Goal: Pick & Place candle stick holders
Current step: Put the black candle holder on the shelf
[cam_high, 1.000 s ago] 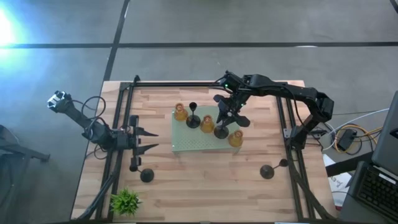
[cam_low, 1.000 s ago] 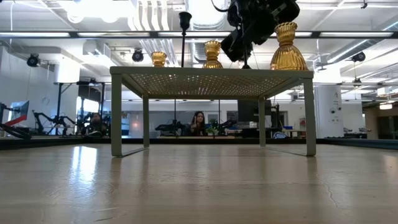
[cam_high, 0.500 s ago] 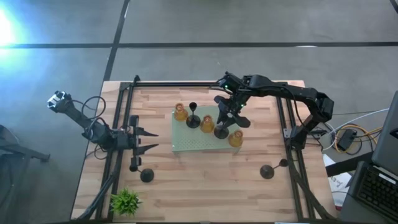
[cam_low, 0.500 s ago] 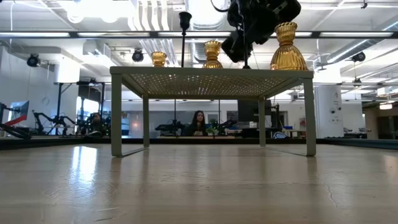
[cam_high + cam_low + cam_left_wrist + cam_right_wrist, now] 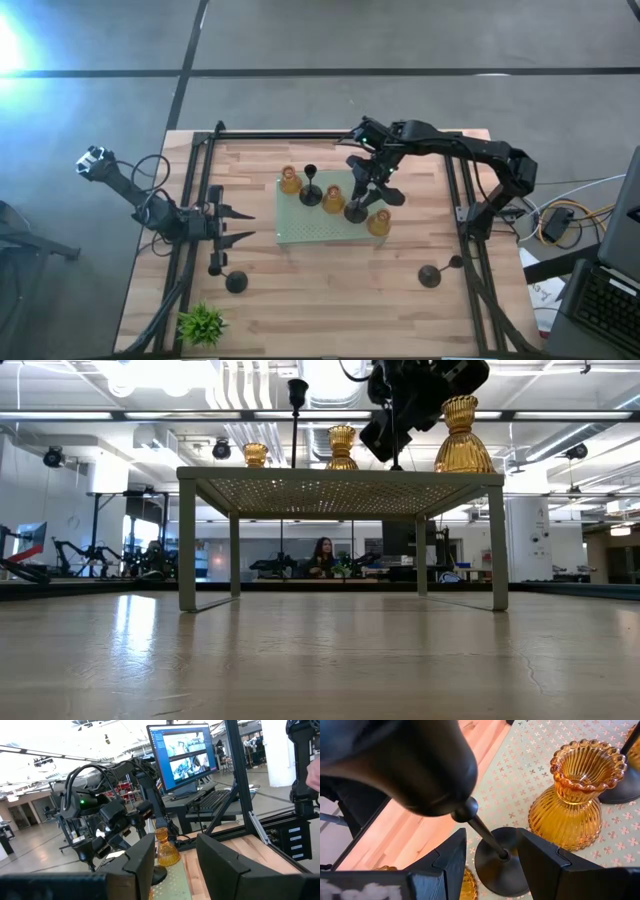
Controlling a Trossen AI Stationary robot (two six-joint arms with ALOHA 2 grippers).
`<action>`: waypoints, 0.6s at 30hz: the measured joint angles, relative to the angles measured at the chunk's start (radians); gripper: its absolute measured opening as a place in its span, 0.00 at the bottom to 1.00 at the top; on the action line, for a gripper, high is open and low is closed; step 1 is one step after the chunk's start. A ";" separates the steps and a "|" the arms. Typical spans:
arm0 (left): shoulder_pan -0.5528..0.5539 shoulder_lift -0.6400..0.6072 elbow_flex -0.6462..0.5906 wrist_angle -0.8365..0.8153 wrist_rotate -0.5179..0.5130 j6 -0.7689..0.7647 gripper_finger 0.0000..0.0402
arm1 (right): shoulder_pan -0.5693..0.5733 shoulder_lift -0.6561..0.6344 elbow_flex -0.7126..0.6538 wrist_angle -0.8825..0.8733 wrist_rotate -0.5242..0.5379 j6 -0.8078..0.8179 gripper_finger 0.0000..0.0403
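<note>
Candle holders occupy most of our attention: on the pale green raised rack stand three amber ones, at its far left, its middle and its near right corner, plus two black ones, one between the first two ambers and another between the middle and right ambers. In our right wrist view that second black holder shows its round base on the rack, its thin stem rising to a cup top close under the camera, with the ribbed amber holder just beside it.

Our right gripper hovers over this black holder; its two fingers stand apart on either side of the stem, not touching it.

Two more black holders rest on the bare wooden table, one near the left front and one near the right front. A small green plant sits at the table's front left corner.

Our left gripper waits at the table's left side, just off the rack, fingers spread apart and holding nothing.
</note>
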 joint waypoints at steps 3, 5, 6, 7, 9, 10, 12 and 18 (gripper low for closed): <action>0.000 0.000 0.000 0.000 0.000 0.000 0.37 | -0.004 -0.005 0.000 -0.010 0.001 -0.011 0.41; 0.000 0.000 0.000 0.000 0.000 0.000 0.37 | -0.008 -0.007 0.000 -0.024 0.002 -0.017 0.41; 0.000 0.000 0.000 0.000 0.000 0.000 0.37 | -0.012 -0.009 0.000 -0.024 0.002 -0.017 0.41; 0.000 0.000 0.000 0.000 0.000 0.000 0.37 | -0.015 -0.010 0.000 -0.025 0.002 -0.017 0.41; 0.000 0.000 0.000 0.000 0.000 0.000 0.37 | -0.023 -0.014 0.000 -0.028 0.002 -0.018 0.41; 0.000 0.000 0.000 0.000 0.000 0.000 0.37 | -0.026 -0.016 0.000 -0.027 0.002 -0.018 0.41; 0.000 0.000 0.000 0.000 0.000 0.000 0.37 | -0.039 -0.027 0.000 -0.031 0.002 -0.018 0.41; 0.000 0.000 0.000 -0.001 0.000 0.000 0.37 | -0.095 -0.060 0.000 -0.068 0.013 -0.024 0.40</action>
